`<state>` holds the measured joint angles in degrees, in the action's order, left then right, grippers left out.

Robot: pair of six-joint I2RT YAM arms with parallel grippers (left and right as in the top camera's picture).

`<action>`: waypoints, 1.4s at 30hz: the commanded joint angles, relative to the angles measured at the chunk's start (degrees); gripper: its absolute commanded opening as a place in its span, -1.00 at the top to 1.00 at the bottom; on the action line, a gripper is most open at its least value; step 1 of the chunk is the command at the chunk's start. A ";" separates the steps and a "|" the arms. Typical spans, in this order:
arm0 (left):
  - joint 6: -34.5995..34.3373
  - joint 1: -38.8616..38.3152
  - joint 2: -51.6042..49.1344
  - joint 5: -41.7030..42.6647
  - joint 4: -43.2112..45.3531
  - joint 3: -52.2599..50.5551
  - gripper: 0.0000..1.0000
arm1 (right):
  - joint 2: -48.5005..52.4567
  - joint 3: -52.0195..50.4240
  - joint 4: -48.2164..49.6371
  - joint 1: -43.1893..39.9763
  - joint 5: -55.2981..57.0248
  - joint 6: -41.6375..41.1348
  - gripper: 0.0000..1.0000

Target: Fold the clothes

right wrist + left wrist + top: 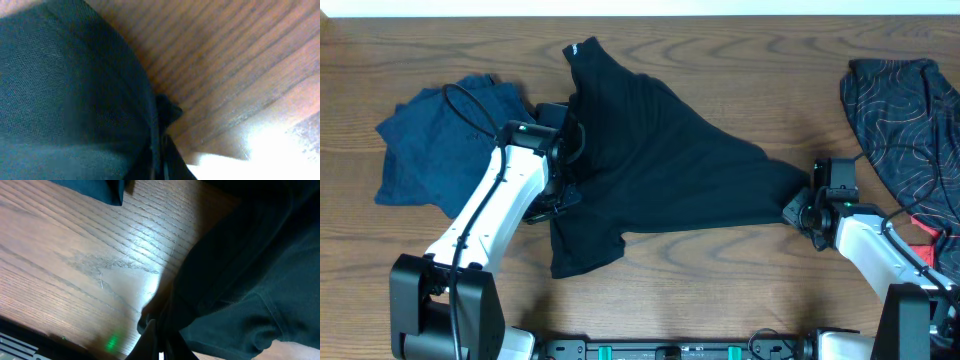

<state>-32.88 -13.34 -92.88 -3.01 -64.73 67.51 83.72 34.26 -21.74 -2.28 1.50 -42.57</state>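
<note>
A brown wood-grain table is seen carrying three pieces of clothing. A plain black garment of soft fabric is spread across the middle, drawn out from the far centre to the right side and down toward the near left. A crumpled dark blue garment is laid at the left, near it. A black garment patterned with thin reddish lines is bunched at the right edge, apart from both.

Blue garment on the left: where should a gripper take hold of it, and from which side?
Probably take the blue garment by its left edge, coming in from the left. That edge lies flat and exposed on the table, whereas in the overhead view its right part is crossed by the left arm and sits close to the black shirt.
</note>
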 commanded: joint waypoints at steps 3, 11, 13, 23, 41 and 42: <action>6.43 -0.13 0.98 1.40 -0.85 0.55 0.88 | -1.07 2.10 -1.14 -0.70 0.63 4.55 0.98; 17.64 0.31 9.53 1.57 -7.58 14.60 0.88 | -12.83 30.08 -23.34 -5.55 3.02 12.61 0.98; 19.26 0.94 12.24 2.78 -9.20 20.37 0.88 | -14.51 38.73 -29.35 -7.28 3.23 14.73 0.98; 19.76 6.49 23.58 9.73 -8.20 43.19 0.88 | -16.74 67.38 -48.76 -11.32 4.74 20.70 0.98; 21.33 6.47 0.96 13.09 14.78 44.37 0.88 | 8.20 70.47 -33.75 -10.29 0.74 25.18 0.98; 21.31 6.47 -1.27 13.11 18.88 44.39 0.88 | 9.75 70.51 -30.71 -10.05 0.48 24.70 0.98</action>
<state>-12.99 -7.31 -90.26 10.39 -50.54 111.72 90.54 104.33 -55.99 -12.80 2.28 -18.61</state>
